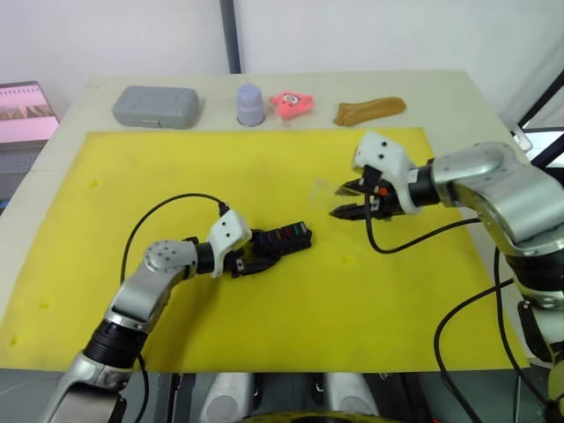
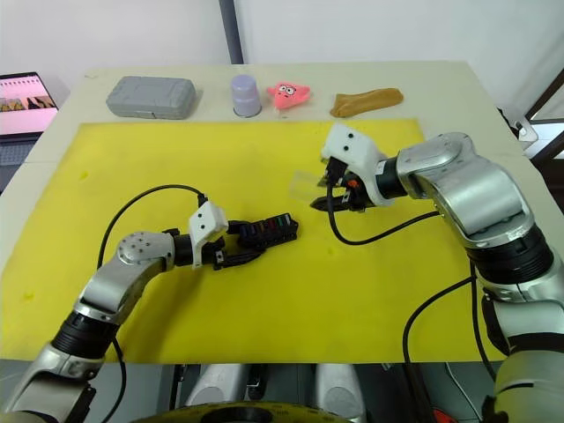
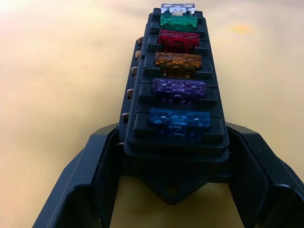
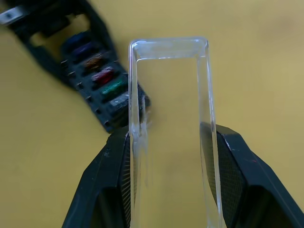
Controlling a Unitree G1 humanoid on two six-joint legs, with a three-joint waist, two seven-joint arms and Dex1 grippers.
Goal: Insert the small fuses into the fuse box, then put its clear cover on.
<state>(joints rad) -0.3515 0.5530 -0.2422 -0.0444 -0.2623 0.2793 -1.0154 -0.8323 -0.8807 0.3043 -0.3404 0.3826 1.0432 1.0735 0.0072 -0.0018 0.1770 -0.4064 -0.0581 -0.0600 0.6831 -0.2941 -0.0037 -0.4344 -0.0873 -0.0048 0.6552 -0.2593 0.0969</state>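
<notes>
A pale table (image 1: 53, 167) under a yellow mat (image 1: 291, 317) stands against a white wall (image 1: 370, 35).

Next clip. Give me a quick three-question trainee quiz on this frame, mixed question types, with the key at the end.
1. True or false: the fuse box has a fuse seated in every slot of its top row.
2. What is the right gripper holding? A) a red fuse B) the clear cover C) the grey case D) nothing
3. Fill in: the left gripper is closed on one ___ of the fuse box, which lies on the yellow mat.

Key
1. True: six fuses, blue, purple, orange, red, green and clear, sit in the row.
2. B: held between its fingers, above the mat, apart from the box.
3. End.
</notes>
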